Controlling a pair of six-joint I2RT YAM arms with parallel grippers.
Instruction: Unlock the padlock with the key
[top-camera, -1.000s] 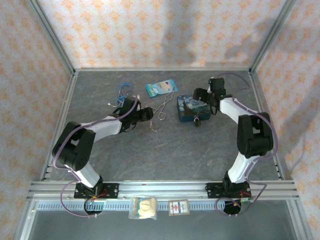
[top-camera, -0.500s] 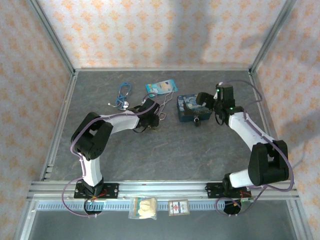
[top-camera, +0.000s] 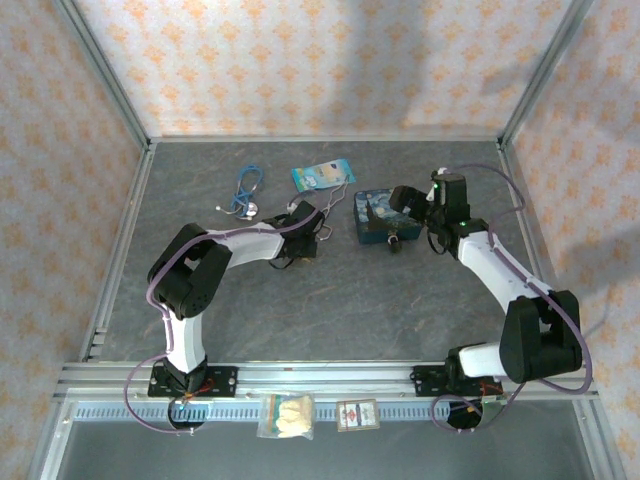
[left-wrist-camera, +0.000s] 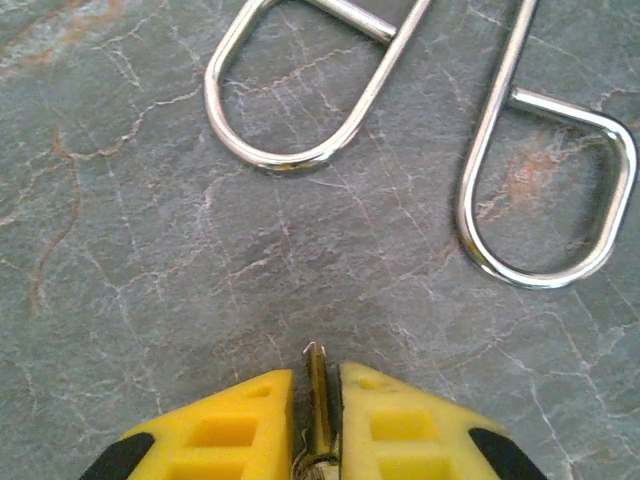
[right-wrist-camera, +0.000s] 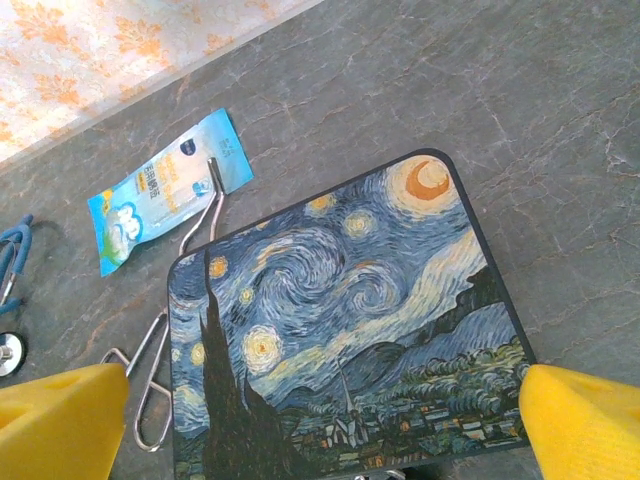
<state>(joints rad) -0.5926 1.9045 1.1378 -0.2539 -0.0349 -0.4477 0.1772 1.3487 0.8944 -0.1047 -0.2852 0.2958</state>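
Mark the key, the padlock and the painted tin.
key (left-wrist-camera: 318, 400), left wrist view, on its thin shaft.
padlock (top-camera: 393, 242), top view, on its dark body.
painted tin (right-wrist-camera: 340, 330), right wrist view, middle of its lid.

A tin painted with a swirling night sky lies flat toward the far right of the grey table, with a pale blue packet just off its far-left corner. Silver forceps lie to the tin's left. A blue stethoscope sits further toward the far-left corner.

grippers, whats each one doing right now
Left gripper: shut on the tiny thin brassy metal key.
Right gripper: open, holding nothing.
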